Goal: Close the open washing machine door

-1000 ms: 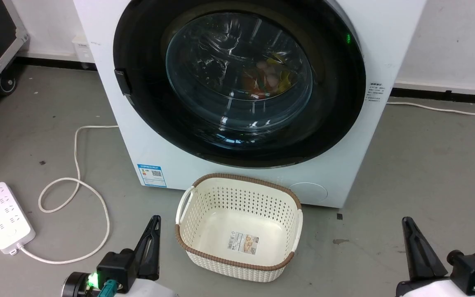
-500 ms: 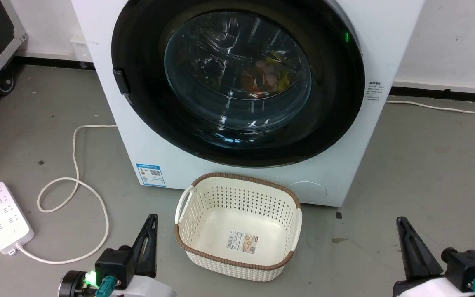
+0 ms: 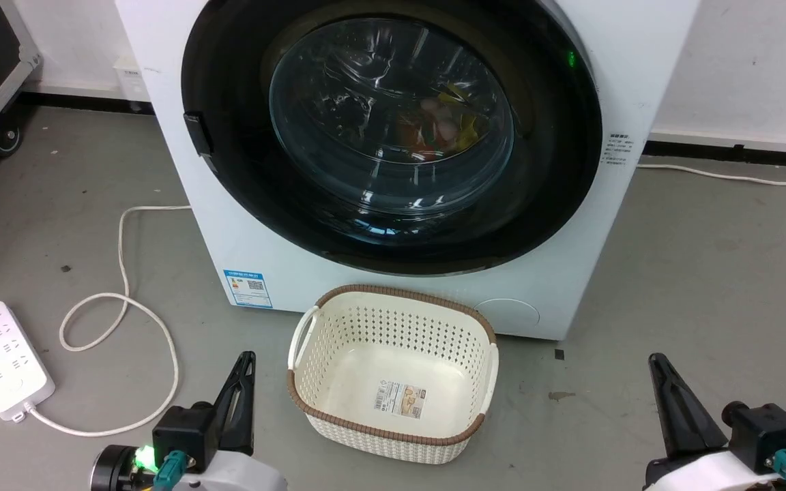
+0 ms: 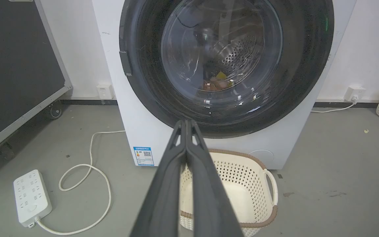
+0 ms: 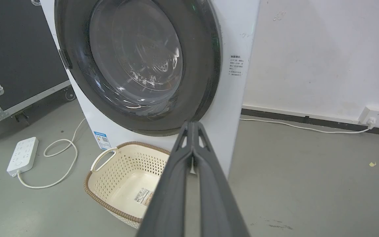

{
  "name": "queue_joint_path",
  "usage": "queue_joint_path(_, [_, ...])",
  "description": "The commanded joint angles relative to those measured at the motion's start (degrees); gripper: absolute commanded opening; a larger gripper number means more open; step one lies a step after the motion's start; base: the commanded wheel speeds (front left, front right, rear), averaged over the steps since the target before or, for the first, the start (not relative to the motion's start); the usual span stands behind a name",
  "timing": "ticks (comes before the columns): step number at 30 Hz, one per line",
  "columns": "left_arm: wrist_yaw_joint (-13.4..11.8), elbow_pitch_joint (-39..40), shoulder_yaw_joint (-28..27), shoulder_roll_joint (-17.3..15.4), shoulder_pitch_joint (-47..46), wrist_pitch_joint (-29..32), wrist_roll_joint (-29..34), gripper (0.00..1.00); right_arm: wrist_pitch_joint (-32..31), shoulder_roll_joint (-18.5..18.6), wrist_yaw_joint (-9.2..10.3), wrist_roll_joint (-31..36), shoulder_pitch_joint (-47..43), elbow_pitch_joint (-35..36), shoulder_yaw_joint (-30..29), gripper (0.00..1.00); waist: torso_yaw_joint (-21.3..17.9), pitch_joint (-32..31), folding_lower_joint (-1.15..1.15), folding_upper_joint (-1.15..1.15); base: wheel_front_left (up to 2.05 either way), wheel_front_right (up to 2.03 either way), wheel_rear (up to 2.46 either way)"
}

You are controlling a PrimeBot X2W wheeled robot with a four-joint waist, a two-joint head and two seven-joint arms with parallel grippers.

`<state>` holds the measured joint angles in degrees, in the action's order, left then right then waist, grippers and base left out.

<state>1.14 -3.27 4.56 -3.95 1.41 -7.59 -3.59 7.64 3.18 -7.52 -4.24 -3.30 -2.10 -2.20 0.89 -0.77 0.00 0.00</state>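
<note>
The large round black door with a bulging glass window (image 3: 393, 129) sits flush against the white front-loading washing machine (image 3: 570, 273), as a second ago. The left claw (image 3: 248, 358) and right claw (image 3: 655, 360), both pinched shut and empty, have barely moved, well apart from it; closing looks finished.

washing machine door (image 3: 393, 129): black, round, flat against front | washing machine (image 3: 297, 273): white, upright

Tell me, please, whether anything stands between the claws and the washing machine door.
Only the cream basket, on the floor before the washing machine, between the left claw and right claw. It sits below the washing machine door, so a raised claw would likely pass above it. The door already looks shut flush.
</note>
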Motion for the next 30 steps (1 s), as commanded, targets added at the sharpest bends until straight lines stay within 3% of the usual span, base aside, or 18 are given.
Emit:
queue_joint_path(1, [-0.3, 0.2, -0.3, 0.3, -0.6, 0.2, 0.5, 0.0, -0.2, -0.1, 0.02, 0.5, 0.9, 0.4, 0.2, 0.0, 0.0, 0.0, 0.0, 0.0, 0.0, 0.0, 0.0])
queue_joint_path(30, [-0.7, 1.6, -2.3, 0.6, -0.9, 3.6, 1.9, 0.0, -3.6, -0.2, 0.02, 2.2, 2.0, 1.2, 1.1, 0.0, -0.4, 0.4, 0.0, 0.0, 0.0, 0.0, 0.0])
